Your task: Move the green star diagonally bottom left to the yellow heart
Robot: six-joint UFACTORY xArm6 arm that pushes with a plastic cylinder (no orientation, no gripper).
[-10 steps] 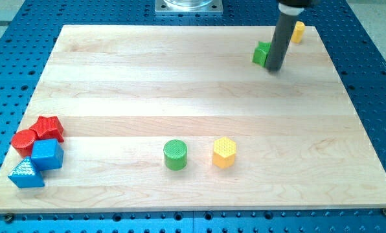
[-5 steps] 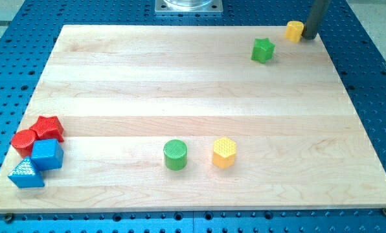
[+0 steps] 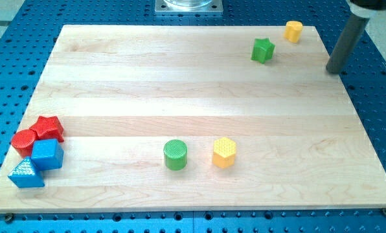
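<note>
The green star (image 3: pixel 263 50) lies near the board's top right. The yellow heart (image 3: pixel 294 30) sits at the top right corner, up and to the right of the star, a short gap between them. My tip (image 3: pixel 334 70) is at the board's right edge, to the right of the star and below the heart, touching neither.
A green cylinder (image 3: pixel 175 155) and a yellow hexagon (image 3: pixel 224 152) stand side by side at the bottom middle. At the bottom left is a cluster: a red star (image 3: pixel 49 128), a red cylinder (image 3: pixel 23 140), a blue cube (image 3: pixel 47 154) and a blue triangle (image 3: pixel 26 173).
My tip moved from beside the green star up to the yellow heart, then right and down to the board's right edge. The star shifted slightly up; the other blocks stay about put.
</note>
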